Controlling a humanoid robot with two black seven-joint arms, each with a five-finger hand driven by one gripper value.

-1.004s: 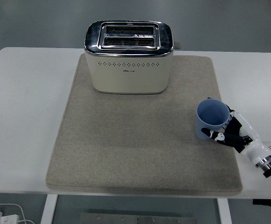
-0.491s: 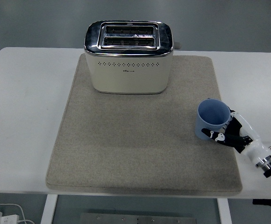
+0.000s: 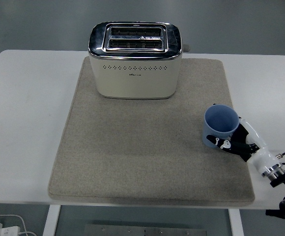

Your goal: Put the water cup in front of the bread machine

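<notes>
A blue water cup (image 3: pixel 220 124) stands upright on the right part of the grey mat (image 3: pixel 147 147), well to the right of and nearer than the toaster. The cream and chrome bread machine (image 3: pixel 135 60) stands at the mat's far middle. My right hand (image 3: pixel 233 142) comes in from the lower right and its fingers are curled around the cup's near right side. The left arm is out of view.
The white table (image 3: pixel 24 123) lies under the mat. A white power strip with a cable (image 3: pixel 0 227) shows below the table's near left edge.
The cup and my right hand have shifted slightly left over the mat.
</notes>
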